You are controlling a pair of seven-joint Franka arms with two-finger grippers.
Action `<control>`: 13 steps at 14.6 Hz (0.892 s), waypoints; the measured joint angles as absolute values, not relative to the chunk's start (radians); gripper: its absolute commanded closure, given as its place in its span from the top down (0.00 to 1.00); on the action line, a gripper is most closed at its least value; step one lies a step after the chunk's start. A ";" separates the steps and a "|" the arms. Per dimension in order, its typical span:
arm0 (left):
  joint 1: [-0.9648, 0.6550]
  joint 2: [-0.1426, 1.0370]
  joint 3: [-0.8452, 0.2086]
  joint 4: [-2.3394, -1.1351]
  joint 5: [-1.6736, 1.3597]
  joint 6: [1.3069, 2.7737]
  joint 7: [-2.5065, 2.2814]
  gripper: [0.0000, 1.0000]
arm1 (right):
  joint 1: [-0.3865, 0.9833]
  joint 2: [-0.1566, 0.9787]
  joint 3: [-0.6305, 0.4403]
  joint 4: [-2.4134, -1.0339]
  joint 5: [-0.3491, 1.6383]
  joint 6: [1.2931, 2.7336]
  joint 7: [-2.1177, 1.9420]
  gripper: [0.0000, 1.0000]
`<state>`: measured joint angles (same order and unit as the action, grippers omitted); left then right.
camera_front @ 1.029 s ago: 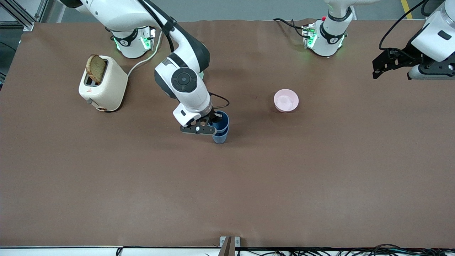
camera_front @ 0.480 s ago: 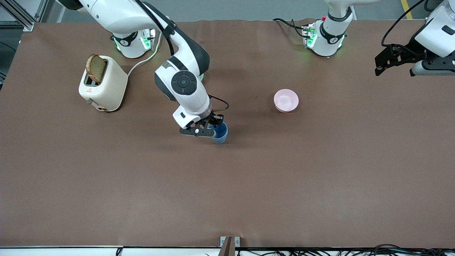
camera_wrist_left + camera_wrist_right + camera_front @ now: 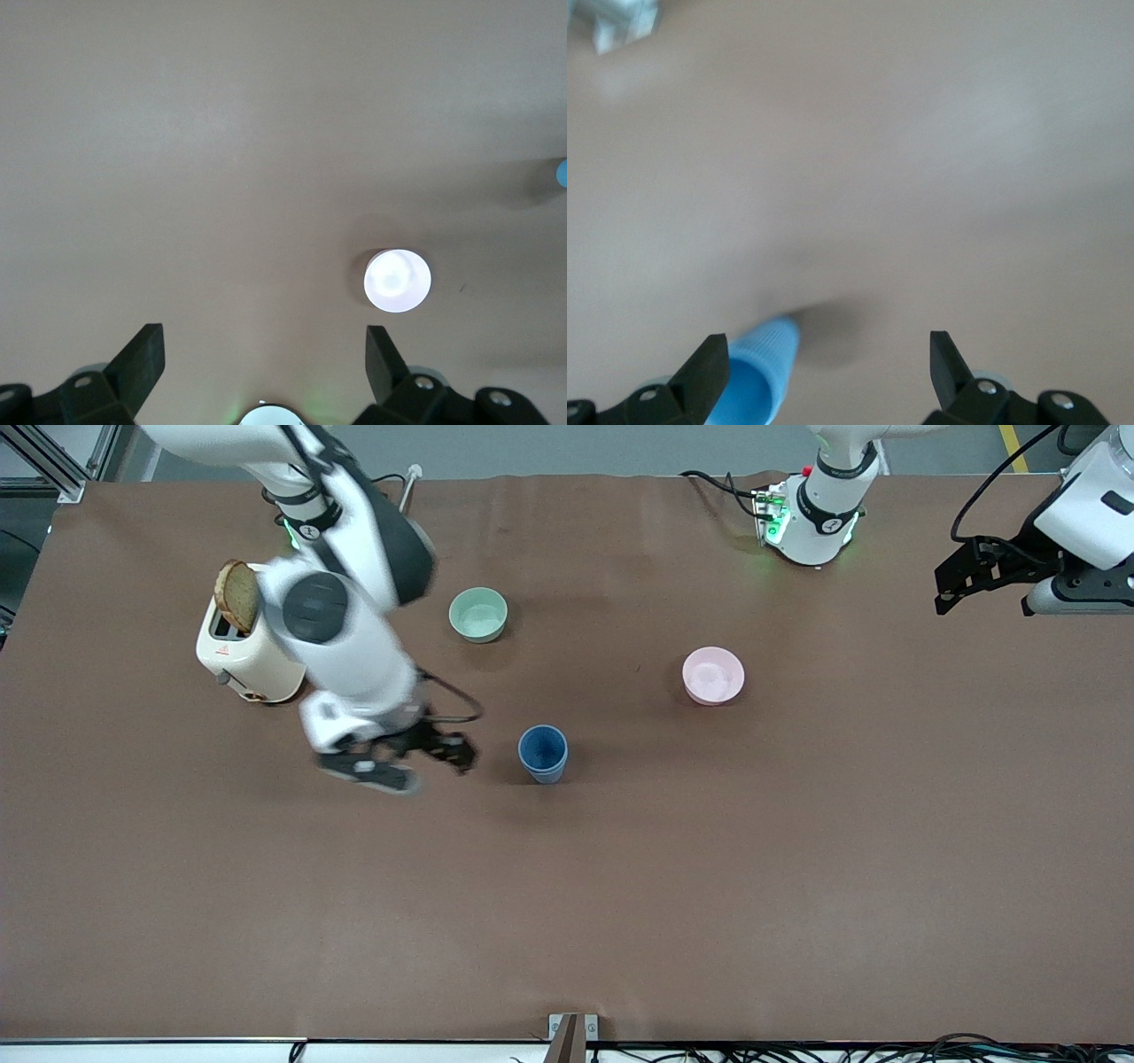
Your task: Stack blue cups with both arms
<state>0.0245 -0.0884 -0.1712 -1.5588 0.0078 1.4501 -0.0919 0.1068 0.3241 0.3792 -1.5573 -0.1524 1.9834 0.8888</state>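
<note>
The blue cups (image 3: 542, 753) stand upright near the middle of the table as one nested stack, with a single rim showing. My right gripper (image 3: 452, 751) is open and empty, beside the stack toward the right arm's end and apart from it. In the right wrist view the stack (image 3: 757, 376) lies close to one of the fingers (image 3: 709, 372) of the open gripper (image 3: 826, 367). My left gripper (image 3: 952, 589) waits open and empty, high over the left arm's end of the table. The left wrist view shows its open gripper (image 3: 264, 354) and a sliver of blue cup (image 3: 562, 171) at the edge.
A pink bowl (image 3: 713, 675) sits toward the left arm's end, farther from the front camera than the stack; it also shows in the left wrist view (image 3: 397, 280). A pale green bowl (image 3: 478, 614) sits farther still. A cream toaster (image 3: 257, 642) holding toast (image 3: 237, 593) stands at the right arm's end.
My right gripper pushed the upper cup down into the lower one, let go and swung away toward the right arm's end, uncovering the green bowl. The left arm barely moved.
</note>
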 measured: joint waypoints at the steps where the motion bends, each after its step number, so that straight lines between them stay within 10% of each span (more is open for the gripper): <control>1: 0.028 -0.088 -0.170 -1.559 0.008 1.450 -0.091 1.00 | 0.046 0.269 0.377 -1.554 -0.169 1.925 0.857 1.00; 7: 0.040 -0.087 -0.165 -1.556 0.008 1.455 -0.081 1.00 | -0.029 0.028 0.061 -1.556 -0.087 1.691 0.305 1.00; 13: 0.042 -0.068 -0.165 -1.526 0.008 1.458 -0.081 1.00 | -0.067 -0.016 0.019 -1.522 -0.046 1.586 0.089 1.00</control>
